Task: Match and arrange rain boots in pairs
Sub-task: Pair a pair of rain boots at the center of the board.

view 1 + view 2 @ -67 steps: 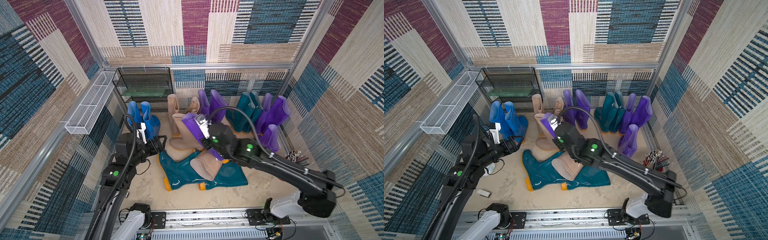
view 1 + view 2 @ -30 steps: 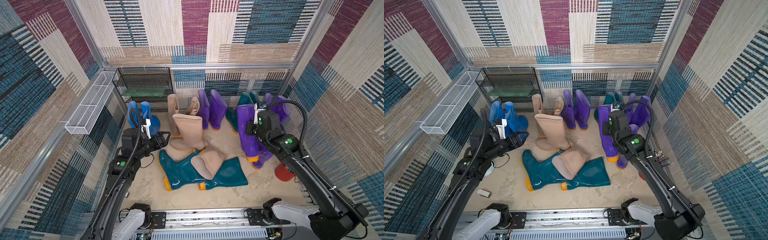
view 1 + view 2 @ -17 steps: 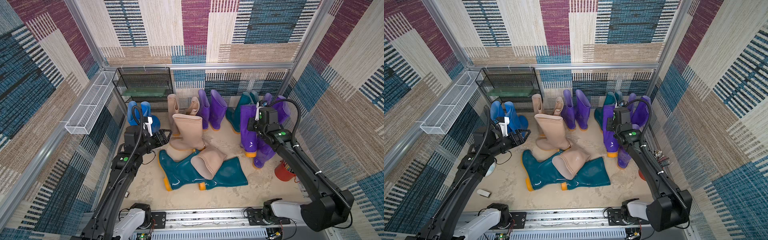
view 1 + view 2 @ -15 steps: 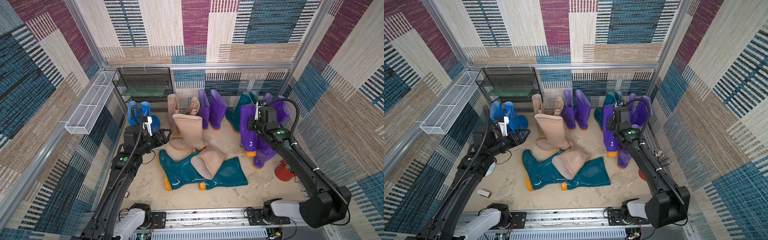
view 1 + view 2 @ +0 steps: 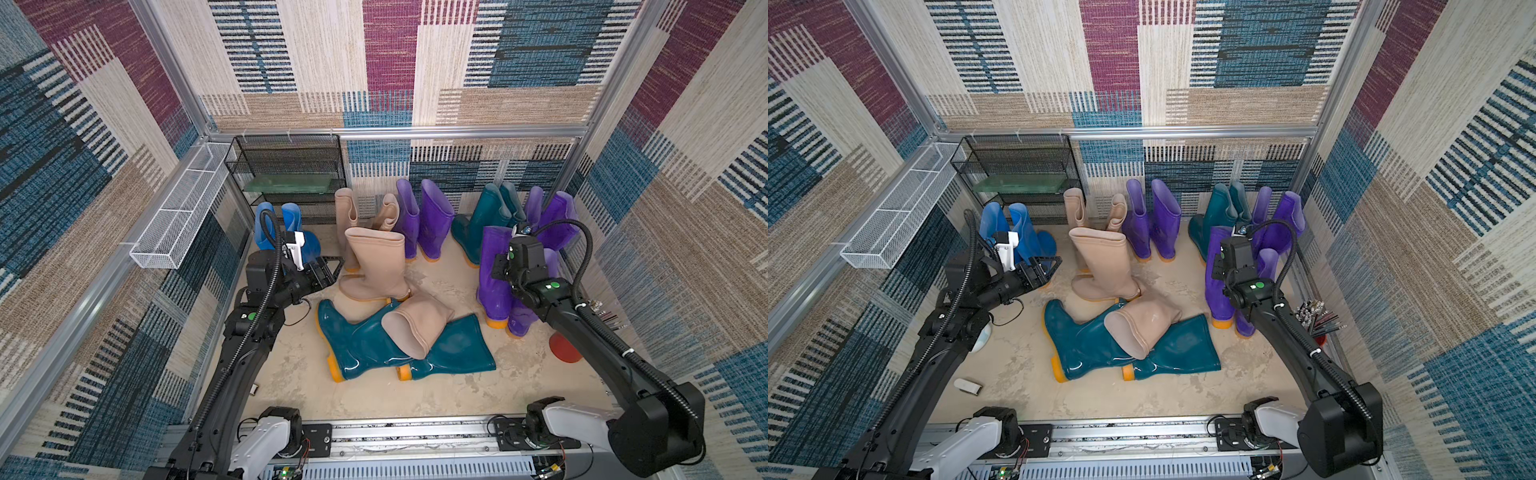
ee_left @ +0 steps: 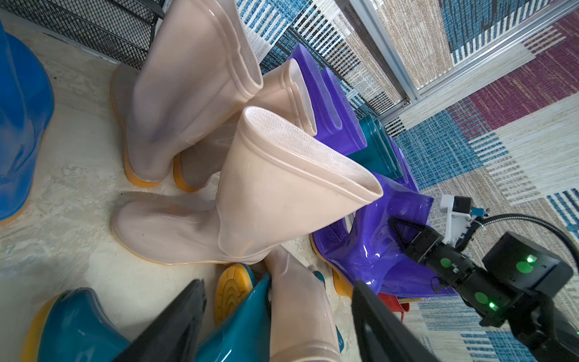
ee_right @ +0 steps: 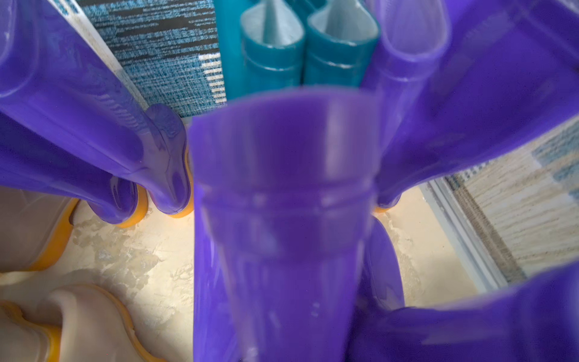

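My right gripper is shut on the top of the shaft of an upright purple rain boot, which fills the right wrist view. Its orange sole is down by the floor, beside another purple boot. My left gripper is open and empty, just left of an upright beige boot. A second beige boot lies across two fallen teal boots. Against the back wall stand blue, beige, purple, teal and purple boots.
A black wire-mesh rack stands in the back left corner, with a white wire basket on the left wall. A red object and a bundle of pens lie by the right wall. A small white item sits front left.
My right arm carried the purple boot from the middle to the right side and lowered it beside the other purple boot. My left gripper edged toward the upright beige boot.
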{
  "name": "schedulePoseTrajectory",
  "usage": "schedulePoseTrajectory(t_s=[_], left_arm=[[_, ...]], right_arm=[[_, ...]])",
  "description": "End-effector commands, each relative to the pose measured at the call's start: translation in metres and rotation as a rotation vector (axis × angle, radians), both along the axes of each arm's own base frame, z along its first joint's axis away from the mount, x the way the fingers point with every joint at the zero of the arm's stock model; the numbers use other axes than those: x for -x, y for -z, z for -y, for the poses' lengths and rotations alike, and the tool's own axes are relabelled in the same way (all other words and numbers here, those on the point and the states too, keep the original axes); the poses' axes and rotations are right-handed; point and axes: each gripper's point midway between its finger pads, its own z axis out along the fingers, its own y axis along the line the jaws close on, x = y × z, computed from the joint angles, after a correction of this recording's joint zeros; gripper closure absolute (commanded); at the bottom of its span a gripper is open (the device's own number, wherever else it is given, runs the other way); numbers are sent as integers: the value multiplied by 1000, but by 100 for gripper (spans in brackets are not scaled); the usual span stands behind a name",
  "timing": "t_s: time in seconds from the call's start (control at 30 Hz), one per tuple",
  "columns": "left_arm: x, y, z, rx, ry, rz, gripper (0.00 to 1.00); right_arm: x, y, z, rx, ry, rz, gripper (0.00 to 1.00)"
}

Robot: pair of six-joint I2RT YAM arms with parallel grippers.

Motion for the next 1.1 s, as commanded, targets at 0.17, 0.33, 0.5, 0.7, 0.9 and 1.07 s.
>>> schedulePoseTrajectory(t_s=[0.17,0.33,0.5,0.7,0.9,1.07], left_arm=[[2,-10,4,31,28,47,25],[4,-12,6,46,33,57,26],[7,-14,8,60,45,62,26],[12,-16,8,68,48,68,27],[21,-19,7,56,48,73,27],[25,-28,6,48,49,90,27]], right_arm=[[39,41,35,-28,220,-94,81],[50,21,34,-76,210,-29,59],[60,-15,24,-58,118,69,21],[69,-21,26,-40,104,97,13],[64,-52,6,-40,34,123,10],[59,-91,-12,21,-13,126,5]])
